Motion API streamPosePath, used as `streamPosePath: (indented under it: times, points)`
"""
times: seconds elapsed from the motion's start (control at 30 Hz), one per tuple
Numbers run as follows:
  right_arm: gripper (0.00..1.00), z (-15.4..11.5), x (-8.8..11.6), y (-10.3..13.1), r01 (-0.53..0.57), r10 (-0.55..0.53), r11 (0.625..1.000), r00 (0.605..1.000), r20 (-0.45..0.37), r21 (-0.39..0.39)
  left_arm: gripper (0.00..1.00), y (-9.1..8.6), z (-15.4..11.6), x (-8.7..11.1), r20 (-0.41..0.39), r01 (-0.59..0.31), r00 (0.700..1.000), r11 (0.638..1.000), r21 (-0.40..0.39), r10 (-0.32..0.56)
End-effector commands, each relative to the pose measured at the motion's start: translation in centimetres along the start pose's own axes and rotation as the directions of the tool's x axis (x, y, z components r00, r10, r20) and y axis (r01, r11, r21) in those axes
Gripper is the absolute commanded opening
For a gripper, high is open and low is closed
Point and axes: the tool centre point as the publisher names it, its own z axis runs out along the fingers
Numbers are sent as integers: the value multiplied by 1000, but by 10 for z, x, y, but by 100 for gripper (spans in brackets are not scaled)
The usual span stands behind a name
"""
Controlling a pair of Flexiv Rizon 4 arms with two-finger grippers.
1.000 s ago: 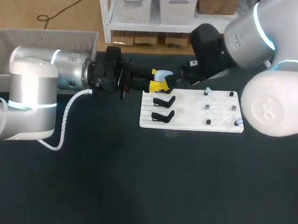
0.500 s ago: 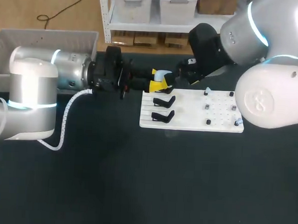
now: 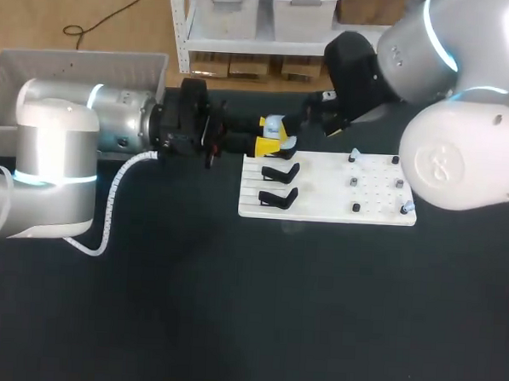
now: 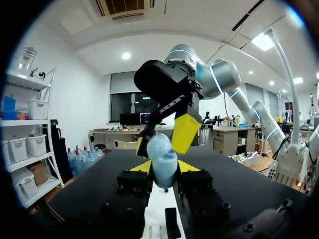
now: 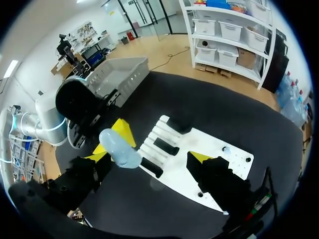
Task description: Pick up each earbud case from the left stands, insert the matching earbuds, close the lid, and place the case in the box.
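Observation:
A light blue earbud case (image 3: 277, 126) hangs above the back left corner of the white board (image 3: 322, 213), its rounded lid (image 4: 158, 146) raised. My left gripper (image 3: 269, 136) is shut on the case's lower body (image 4: 164, 171), one yellow tip on each side. My right gripper (image 3: 304, 123) stands open right beside the case. In the left wrist view its fingers (image 4: 185, 132) reach in around the lid. Two empty black stands (image 3: 279, 170) sit on the board's left part. Small earbuds (image 3: 355, 153) rest on pegs at its right.
A grey box (image 3: 73, 61) sits at the table's back left, behind my left arm. The white board (image 5: 172, 174) lies under my right gripper (image 5: 148, 158). Dark tabletop spreads in front of the board.
My right arm has shifted slightly toward the back of the table, its gripper staying at the case. The left arm and the case have not moved.

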Motion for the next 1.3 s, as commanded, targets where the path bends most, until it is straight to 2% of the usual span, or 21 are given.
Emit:
streamPosePath:
  times: [0.03,0.23,0.33,0.5,0.63,0.73,0.93,1.07,1.3]
  points:
    - [100,-5,-1,-1,-4,4,1000,1000,19,20,0,1,0,1,0,0,1000,1000,2,0]
    - [100,-27,-10,-1,16,-21,999,996,87,50,0,1,0,1,0,0,1000,1000,2,0]
    - [100,-41,-10,0,68,-78,991,993,91,112,0,1,0,1,0,0,1000,1000,2,0]
    - [100,-65,-3,-13,104,-112,968,993,24,228,0,1,0,1,0,0,1000,1000,2,0]
    - [100,-78,14,-31,95,-79,951,995,-66,296,0,1,0,1,0,0,1000,1000,2,0]
    - [100,-82,33,-46,64,-15,941,989,-147,333,0,1,0,1,0,0,1000,1000,2,0]
    - [100,-78,78,-75,34,100,904,952,-290,426,0,1,0,1,0,0,1000,1000,2,0]
    - [100,-75,101,-88,43,130,881,936,-328,470,0,1,0,1,0,0,1000,1000,2,0]
    - [100,-71,135,-108,79,106,882,927,-359,464,0,1,0,1,0,0,1000,1000,2,0]
